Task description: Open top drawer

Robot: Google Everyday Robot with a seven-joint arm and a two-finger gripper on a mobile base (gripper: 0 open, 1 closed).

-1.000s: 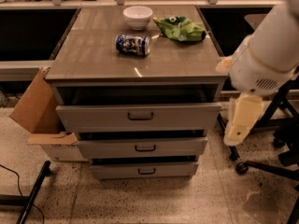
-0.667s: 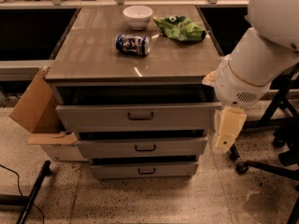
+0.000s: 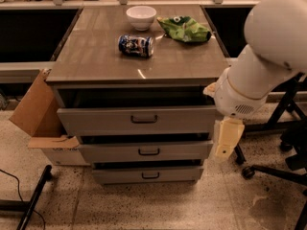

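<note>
The top drawer (image 3: 96, 121) is the tallest of three grey drawers in the cabinet. It has a small dark loop handle (image 3: 144, 119) at its centre. It stands pulled out a little, with a dark gap under the cabinet top. My white arm (image 3: 268, 66) comes in from the right. My gripper (image 3: 226, 140) hangs as a cream-coloured piece beside the drawer's right end, at the level of the middle drawer. It is well to the right of the handle and touches nothing that I can see.
On the cabinet top (image 3: 96, 56) lie a white bowl (image 3: 141, 17), a can on its side (image 3: 135, 46) and a green bag (image 3: 184, 28). An open cardboard box (image 3: 36, 111) stands at the left. A chair base with casters (image 3: 276, 169) stands at the right, a black stand leg (image 3: 31, 200) at lower left.
My arm and gripper have moved left, closer to the cabinet's right side. The drawers have not moved.
</note>
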